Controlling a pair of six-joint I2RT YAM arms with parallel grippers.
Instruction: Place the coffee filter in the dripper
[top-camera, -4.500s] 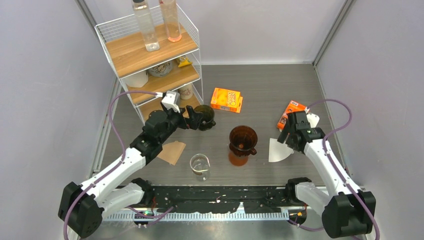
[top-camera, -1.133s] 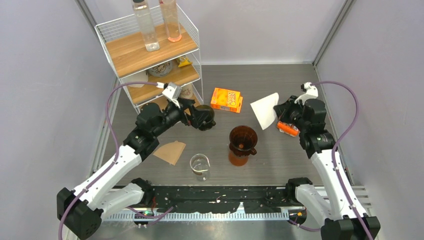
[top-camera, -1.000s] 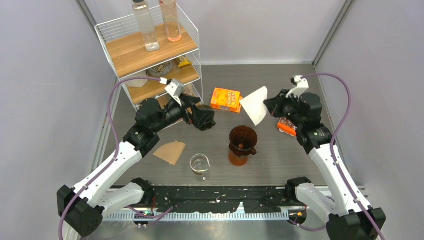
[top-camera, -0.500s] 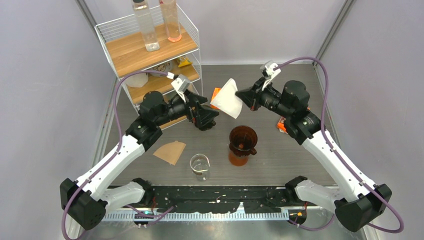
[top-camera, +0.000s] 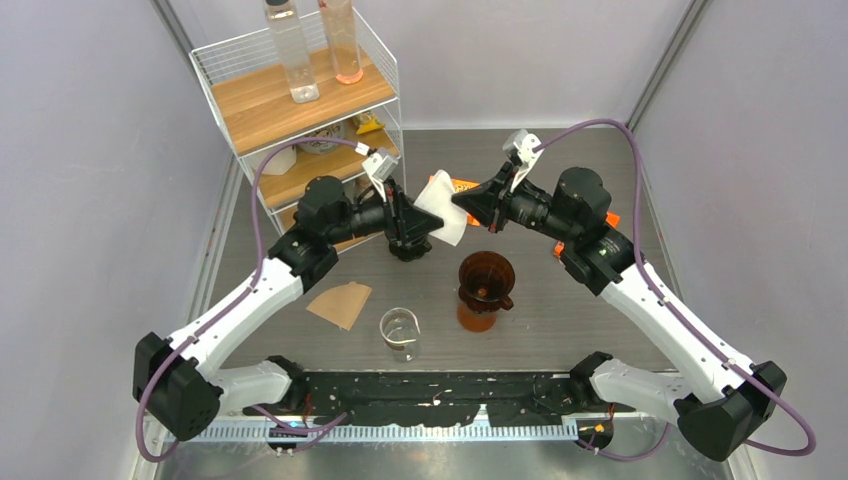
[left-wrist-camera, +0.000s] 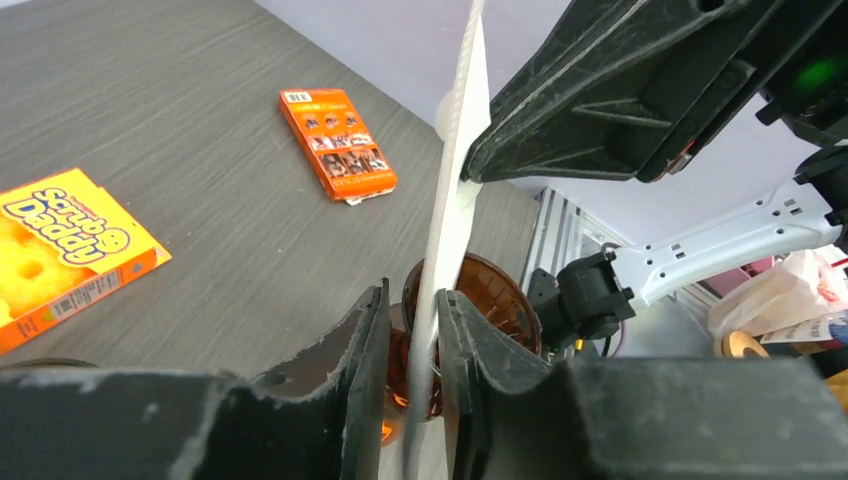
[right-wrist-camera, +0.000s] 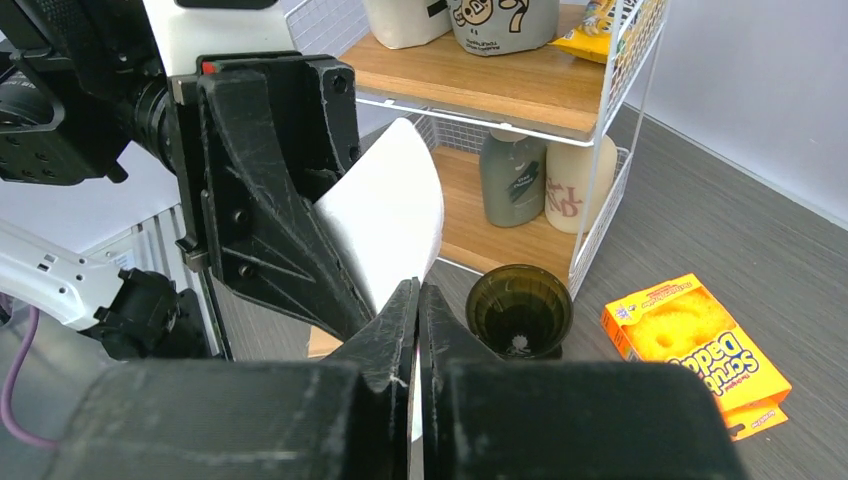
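A white paper coffee filter (top-camera: 440, 205) hangs in mid-air behind the amber dripper (top-camera: 486, 275), which stands on the table in the middle. My right gripper (top-camera: 462, 205) is shut on the filter's right edge; in the right wrist view the filter (right-wrist-camera: 385, 215) fans out past the gripper (right-wrist-camera: 417, 285). My left gripper (top-camera: 418, 225) meets it from the left. In the left wrist view the filter (left-wrist-camera: 455, 170) passes edge-on between the jaws of the gripper (left-wrist-camera: 412, 290), which stand narrow with a gap still showing on one side. The amber dripper (left-wrist-camera: 500, 300) lies below them.
A dark green dripper (right-wrist-camera: 520, 310) sits by the shelf rack (top-camera: 300, 100). A brown filter (top-camera: 341, 302) and a glass beaker (top-camera: 400, 330) lie near the front. An orange sponge box (right-wrist-camera: 700, 345) and an orange packet (left-wrist-camera: 335, 145) lie farther back.
My right arm swung left and up with the white filter. My left gripper rose to meet it, and its jaws narrowed from wide open around the filter's edge.
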